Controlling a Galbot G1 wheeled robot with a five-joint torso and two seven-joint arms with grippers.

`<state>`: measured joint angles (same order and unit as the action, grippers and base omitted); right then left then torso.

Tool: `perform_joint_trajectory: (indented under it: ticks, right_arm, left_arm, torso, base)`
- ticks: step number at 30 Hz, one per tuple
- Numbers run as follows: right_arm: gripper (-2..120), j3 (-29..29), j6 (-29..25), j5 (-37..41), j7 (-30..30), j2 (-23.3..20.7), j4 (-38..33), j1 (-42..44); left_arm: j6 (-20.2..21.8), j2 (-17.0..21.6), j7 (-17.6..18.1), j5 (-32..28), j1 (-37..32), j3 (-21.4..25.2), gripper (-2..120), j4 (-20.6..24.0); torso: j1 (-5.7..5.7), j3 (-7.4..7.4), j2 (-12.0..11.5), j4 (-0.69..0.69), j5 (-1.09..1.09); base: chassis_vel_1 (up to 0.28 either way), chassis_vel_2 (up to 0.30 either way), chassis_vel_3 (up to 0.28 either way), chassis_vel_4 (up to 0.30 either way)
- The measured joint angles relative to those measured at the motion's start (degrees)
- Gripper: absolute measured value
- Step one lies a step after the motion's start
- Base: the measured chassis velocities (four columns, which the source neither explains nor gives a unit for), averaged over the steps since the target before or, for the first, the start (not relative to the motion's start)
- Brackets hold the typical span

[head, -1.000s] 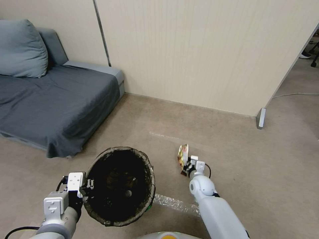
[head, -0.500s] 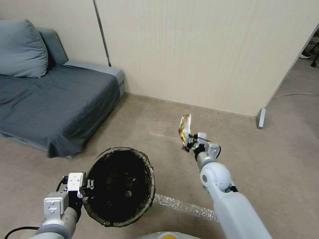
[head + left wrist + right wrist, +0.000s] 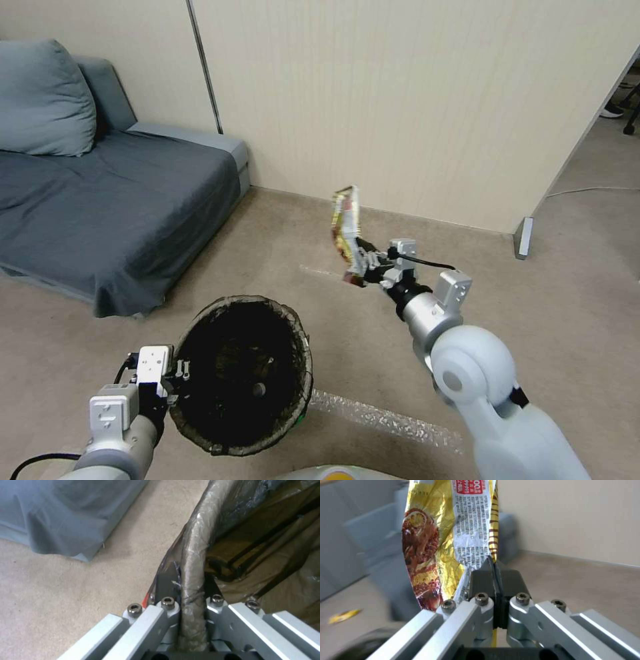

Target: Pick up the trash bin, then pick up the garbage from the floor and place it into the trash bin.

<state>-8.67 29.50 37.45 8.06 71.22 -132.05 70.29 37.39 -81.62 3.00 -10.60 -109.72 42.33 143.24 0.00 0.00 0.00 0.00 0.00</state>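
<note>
A grey sofa [image 3: 113, 200] with a cushion [image 3: 43, 100] stands at the far left against the beige wall panel [image 3: 413, 100]. In front of it, low at the left, the left pincer [image 3: 179, 380] is clamped on the rim of the trash bin [image 3: 293, 333]; in the left wrist view its fingers [image 3: 166, 580] press the bag-covered rim [image 3: 193, 555] from both sides. The bin is tilted with its dark liner mouth facing up toward the head camera, held above the carpeted floor [image 3: 567, 320]. To the right of the bin and higher, the right pincer [image 3: 360, 263] holds a yellow snack wrapper [image 3: 345, 223] in the air, its black pads [image 3: 483, 580] closed flat on the wrapper's lower edge [image 3: 466, 555]. The wrapper stands roughly upright above the pincer, off the floor and to the right of the bin's opening. Another small yellow scrap [image 3: 345, 615] lies on the floor in the right wrist view.
</note>
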Motion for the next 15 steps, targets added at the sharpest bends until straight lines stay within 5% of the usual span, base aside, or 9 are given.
perform_joint_trajectory:
  ticks: [15]
  right_arm:
    - [0, 13.94, 2.27, -5.14, -5.2, -2.31, -2.95, 3.24]
  left_arm:
    - [0.38, -0.5, -0.53, 1.2, 0.03, -0.41, 0, 0.0]
  torso:
    - [0.0, 0.0, 0.0, 0.0, 0.0]
  base:
    - [0.0, 0.0, 0.0, 0.0]
